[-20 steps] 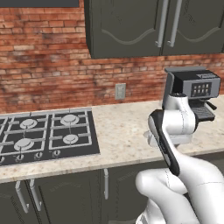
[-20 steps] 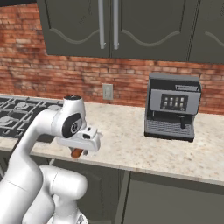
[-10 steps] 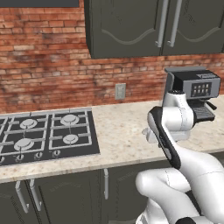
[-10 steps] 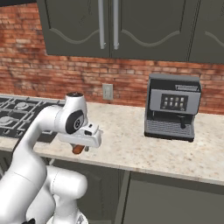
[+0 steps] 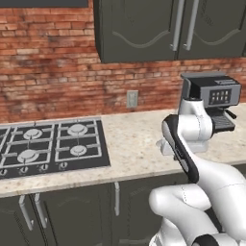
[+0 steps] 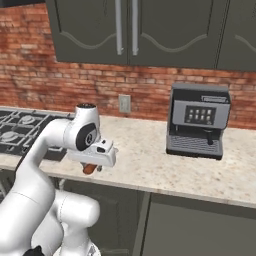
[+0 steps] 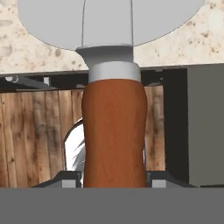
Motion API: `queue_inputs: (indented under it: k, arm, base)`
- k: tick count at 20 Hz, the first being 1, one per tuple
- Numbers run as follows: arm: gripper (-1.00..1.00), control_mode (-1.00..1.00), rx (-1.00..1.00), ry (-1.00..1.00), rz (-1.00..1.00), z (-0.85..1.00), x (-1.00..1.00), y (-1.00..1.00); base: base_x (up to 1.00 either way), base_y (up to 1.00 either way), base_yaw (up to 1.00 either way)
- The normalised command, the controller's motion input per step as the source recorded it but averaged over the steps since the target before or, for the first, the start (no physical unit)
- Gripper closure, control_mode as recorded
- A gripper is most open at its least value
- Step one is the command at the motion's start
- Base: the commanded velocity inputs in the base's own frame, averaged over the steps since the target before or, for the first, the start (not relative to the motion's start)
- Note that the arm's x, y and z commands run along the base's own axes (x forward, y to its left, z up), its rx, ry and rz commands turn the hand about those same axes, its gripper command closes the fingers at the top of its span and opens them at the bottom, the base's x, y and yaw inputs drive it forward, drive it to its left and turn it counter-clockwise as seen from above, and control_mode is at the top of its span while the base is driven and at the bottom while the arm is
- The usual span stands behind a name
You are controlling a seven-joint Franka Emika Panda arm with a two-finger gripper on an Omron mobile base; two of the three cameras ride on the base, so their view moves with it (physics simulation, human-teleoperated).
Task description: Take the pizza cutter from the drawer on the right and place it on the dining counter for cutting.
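My gripper is shut on the pizza cutter, whose reddish-brown handle pokes out below the hand, just above the worktop's front edge. In the hand view the handle stands between the fingertips, and the silvery round blade lies over the speckled worktop. Below the worktop edge the wooden floor shows, with a pale silvery shape partly hidden behind the handle. The dining counter is out of view.
A black gas hob sits on the beige worktop to the left. A coffee machine stands at the right against the brick wall. Dark wall cabinets hang above, and dark cabinet doors run below.
The hand with the pizza cutter has risen a little and drifted slightly right over the worktop edge. The grip has not changed.
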Motion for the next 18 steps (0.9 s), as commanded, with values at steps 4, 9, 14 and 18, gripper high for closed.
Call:
queue_inputs:
  k: [4,9,14,18]
  arm:
    - [1.0,1.0,0.0,0.0,0.0,0.0,0.0,0.0]
    - [1.0,1.0,0.0,0.0,0.0,0.0,0.0,0.0]
    - [1.0,1.0,0.0,0.0,0.0,0.0,0.0,0.0]
    - [1.0,1.0,0.0,0.0,0.0,0.0,0.0,0.0]
  base:
    - [-0.66,0.8,0.25]
    - [-0.11,0.99,0.57]
    - [-0.09,0.66,0.89]
    - [-0.21,0.24,1.0]
